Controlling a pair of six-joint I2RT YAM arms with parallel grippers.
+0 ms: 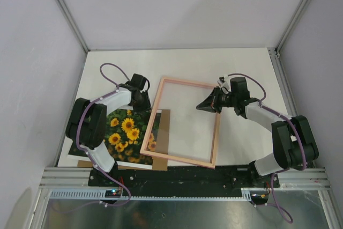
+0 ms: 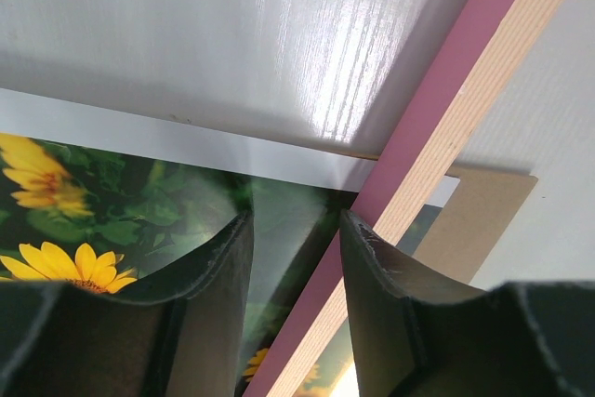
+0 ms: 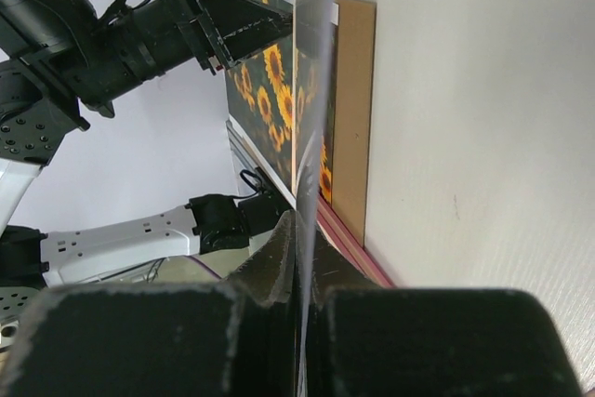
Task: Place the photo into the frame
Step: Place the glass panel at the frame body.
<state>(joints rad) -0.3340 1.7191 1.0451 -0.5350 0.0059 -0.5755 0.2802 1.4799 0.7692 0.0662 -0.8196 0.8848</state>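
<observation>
The sunflower photo [image 1: 124,132] lies face up at the near left, and also shows in the left wrist view [image 2: 112,202] and the right wrist view [image 3: 270,90]. The frame [image 1: 185,160] lies tilted in the middle, its left rail over the photo's right part. Its pink and pale wood rail [image 2: 465,72] runs diagonally between my left fingers. My left gripper [image 1: 142,100] is partly open at the photo's far right corner [image 2: 293,230]. My right gripper [image 1: 203,106] is shut on a thin clear pane [image 3: 311,62], seen edge-on, inside the frame's right rail [image 3: 349,244].
A plain brown backing board [image 1: 163,132] lies under the photo and frame; it also shows in the left wrist view [image 2: 474,220] and the right wrist view [image 3: 353,109]. White walls enclose the white table [image 1: 241,68] on three sides. A metal rail [image 1: 182,178] runs along the near edge.
</observation>
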